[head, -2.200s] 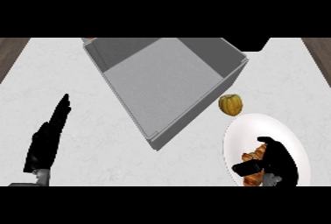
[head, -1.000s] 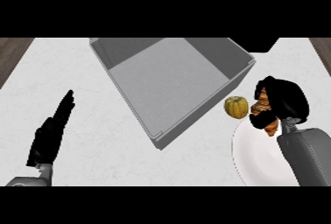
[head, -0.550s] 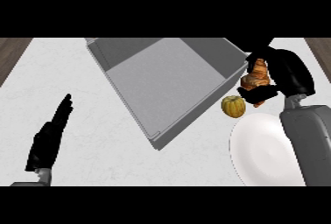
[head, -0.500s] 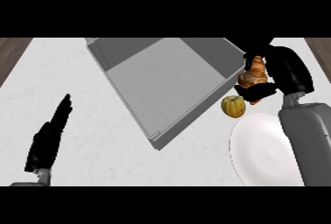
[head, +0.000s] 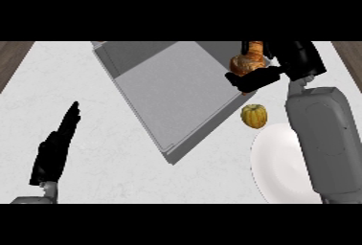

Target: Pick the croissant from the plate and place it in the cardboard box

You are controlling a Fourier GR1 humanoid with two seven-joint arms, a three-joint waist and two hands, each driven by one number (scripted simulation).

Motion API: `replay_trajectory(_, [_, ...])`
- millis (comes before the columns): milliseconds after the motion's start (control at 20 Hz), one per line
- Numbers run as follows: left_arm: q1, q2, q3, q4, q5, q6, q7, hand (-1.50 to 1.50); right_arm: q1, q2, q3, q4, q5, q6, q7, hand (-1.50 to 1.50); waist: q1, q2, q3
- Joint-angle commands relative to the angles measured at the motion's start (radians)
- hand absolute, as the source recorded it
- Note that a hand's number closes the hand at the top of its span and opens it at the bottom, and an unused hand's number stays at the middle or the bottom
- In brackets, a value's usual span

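No writing shows anywhere. The worktop (head: pixel 127 177) is pale and marbled, with brown wood at both far corners. The right hand (head: pixel 283 67) has its fingers curled round the croissant (head: pixel 247 61), held over the right edge of the grey cardboard box (head: pixel 170 91). The forearm hides part of the white plate (head: pixel 279 162). A small yellow squash (head: pixel 254 116) lies between box and plate. The left hand (head: pixel 56 148) rests at lower left, fingers straight and together.

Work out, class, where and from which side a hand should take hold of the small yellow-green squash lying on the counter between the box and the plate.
Grip the small squash across its rounded middle, coming straight down from above. It looks ribbed and roughly oval, so fingers can close on opposite sides. The grey box wall stands at its left and the white plate just below right, leaving the top the freest approach.
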Motion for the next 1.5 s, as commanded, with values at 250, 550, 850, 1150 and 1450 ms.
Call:
replay_trajectory(250, [0.005,0.015,0.029,-0.029,0.012,-0.051,0.009,0.0,-0.331,0.1,0.0,0.321,0.069,-0.062,0.111,1.5,0.016,0.004,0.0])
replay_trajectory(550, [-0.011,-0.042,-0.016,-0.001,-0.054,-0.004,0.002,0.0,-0.459,0.156,-0.032,0.64,0.085,-0.159,0.027,1.5,0.022,0.009,0.0])
replay_trajectory(850, [-0.033,-0.046,-0.008,-0.002,-0.035,-0.029,0.003,0.0,-0.56,0.187,-0.053,0.908,0.124,-0.25,-0.001,1.5,0.049,0.019,-0.001])
replay_trajectory(1150, [-0.068,-0.025,0.008,-0.008,-0.034,-0.047,0.01,0.0,-0.558,0.194,-0.101,1.075,0.094,-0.336,-0.006,-1.5,0.067,0.028,-0.001])
replay_trajectory(1450, [-0.056,-0.06,-0.024,0.002,-0.06,-0.033,0.01,0.0,-0.561,0.195,-0.103,1.15,0.029,-0.424,-0.097,-1.5,0.076,0.027,0.0])
